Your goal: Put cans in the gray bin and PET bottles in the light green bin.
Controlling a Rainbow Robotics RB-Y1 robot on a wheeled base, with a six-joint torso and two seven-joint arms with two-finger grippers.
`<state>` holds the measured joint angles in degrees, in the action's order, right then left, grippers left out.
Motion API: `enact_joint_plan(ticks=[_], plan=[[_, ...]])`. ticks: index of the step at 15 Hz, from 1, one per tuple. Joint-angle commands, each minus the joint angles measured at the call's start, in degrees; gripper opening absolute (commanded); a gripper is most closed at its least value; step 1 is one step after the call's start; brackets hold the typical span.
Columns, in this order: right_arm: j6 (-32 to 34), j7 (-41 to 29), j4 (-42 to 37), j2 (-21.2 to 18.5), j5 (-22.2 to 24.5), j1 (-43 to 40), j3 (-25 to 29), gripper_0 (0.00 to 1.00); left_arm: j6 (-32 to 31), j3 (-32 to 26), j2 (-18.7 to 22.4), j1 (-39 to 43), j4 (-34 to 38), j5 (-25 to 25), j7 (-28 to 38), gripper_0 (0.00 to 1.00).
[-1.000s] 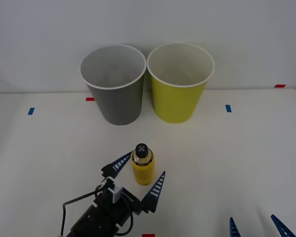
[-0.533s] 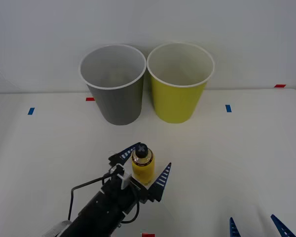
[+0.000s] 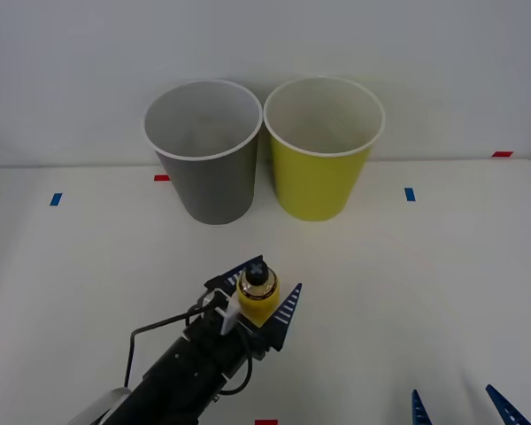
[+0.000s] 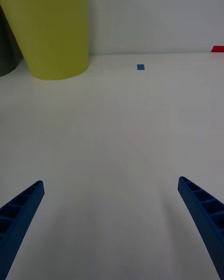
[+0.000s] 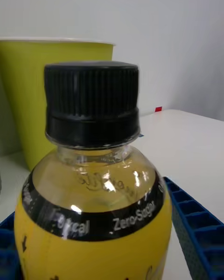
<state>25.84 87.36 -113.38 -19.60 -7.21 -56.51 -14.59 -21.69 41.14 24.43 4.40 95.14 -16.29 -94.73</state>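
Front view: the left gripper (image 3: 259,299) is closing its fingers around the PET bottle (image 3: 257,297), upright on the bench (image 3: 442,283), near of the gray bin (image 3: 205,150) and light green bin (image 3: 323,146). Right wrist view: the right gripper (image 4: 112,224) waits released at the near right. Left wrist view: blue fingers (image 5: 196,228) flank the label. The bottle looks small, fairly rigid and slick; mid-body grip suits.
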Motion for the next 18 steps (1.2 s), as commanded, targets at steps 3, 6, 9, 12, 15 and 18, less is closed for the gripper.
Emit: enact_joint_plan(ticks=[3, 6, 9, 12, 15, 18], plan=[[0.0, 0.0, 0.0, 0.0, 0.0, 0.0, 0.0, 1.0, 1.48, 0.0, 0.88, -0.35, 0.05, 1.0, -0.63, 0.0], [0.0, 0.0, 0.0, 0.0, 0.0, 0.0, 0.0, 1.0, 6.13, -0.18, 2.03, -0.53, 2.95, 1.09, -0.54, 0.0], [0.0, 0.0, 0.0, 0.0, 0.0, 0.0, 0.0, 1.0, 17.82, -2.29, 5.63, -0.53, 11.47, 0.56, -0.1, 0.0], [0.0, 0.0, 0.0, 0.0, 0.0, 0.0, 0.0, 1.0, 30.04, -6.07, 7.83, -0.53, 21.05, -0.76, 1.13, 0.0], [0.0, 0.0, 0.0, 0.0, 0.0, 0.0, 0.0, 1.0, 49.2, -12.31, 8.27, -0.53, 34.06, -2.61, 2.71, 0.0], [0.0, 0.0, 0.0, 0.0, 0.0, 0.0, 0.0, 1.0, 69.41, -19.43, 5.19, -0.53, 46.63, -6.56, 3.94, 0.0]])
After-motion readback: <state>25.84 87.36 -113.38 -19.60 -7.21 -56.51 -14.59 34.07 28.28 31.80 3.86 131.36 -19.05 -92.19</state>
